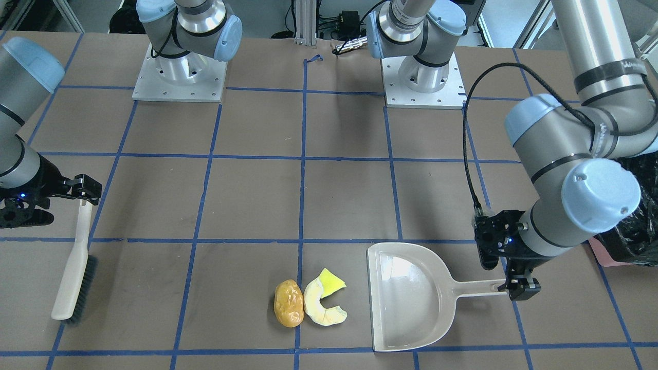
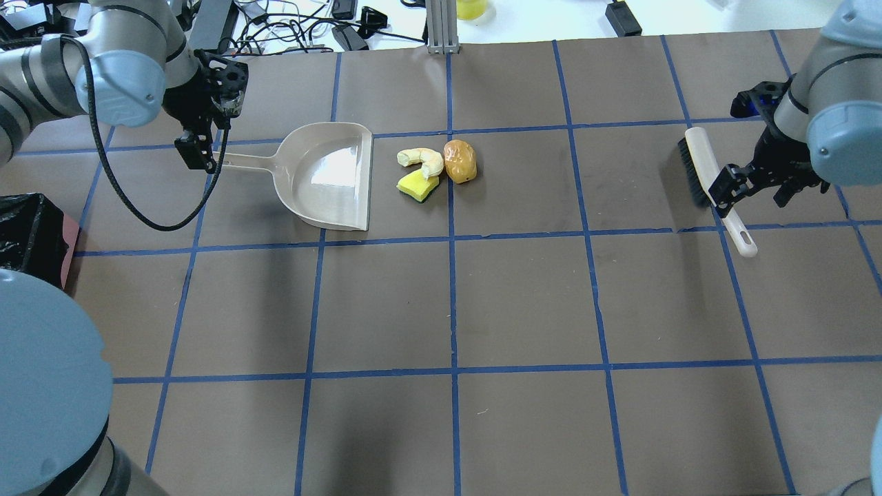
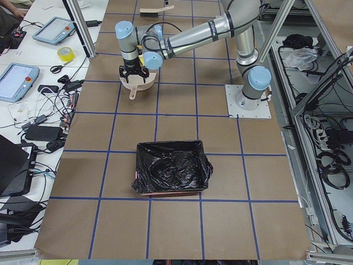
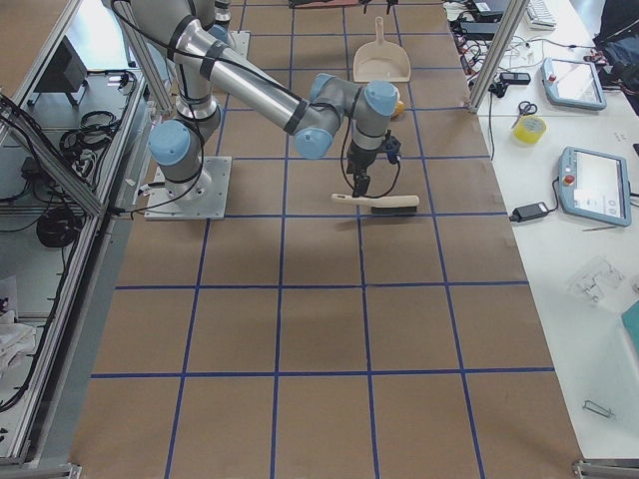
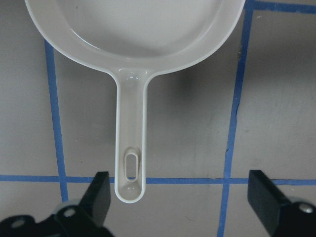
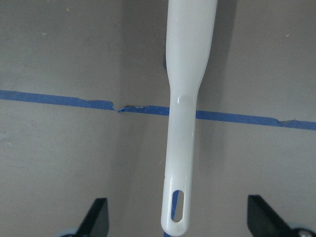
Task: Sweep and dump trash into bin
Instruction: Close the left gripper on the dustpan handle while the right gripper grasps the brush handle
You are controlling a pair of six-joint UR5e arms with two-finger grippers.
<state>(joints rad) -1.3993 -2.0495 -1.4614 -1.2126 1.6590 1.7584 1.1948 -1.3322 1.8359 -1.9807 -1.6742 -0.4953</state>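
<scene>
My left pincer point(image 5: 180, 190) was spread wide. Its fingers point(image 5: 101, 195) flanked the end of the dustpan point(image 5: 131, 148) handle at the bottom of the left wrist view, with no contact. My right pincer point(image 6: 180, 212) was likewise spread, one finger on either side of the brush point(image 6: 185, 98) handle.

In the front-facing view, the trash lay at lower centre on the table point(image 1: 247, 195):
- the potato-shaped lump point(image 1: 288, 303);
- just beside it, the cream crescent point(image 1: 318, 308);
- the yellow wedge point(image 1: 331, 281), against the crescent's upper end.

All three lay just left of the dustpan's open mouth. The bin point(image 1: 632, 226) sat at the right edge, well apart from the trash.
</scene>
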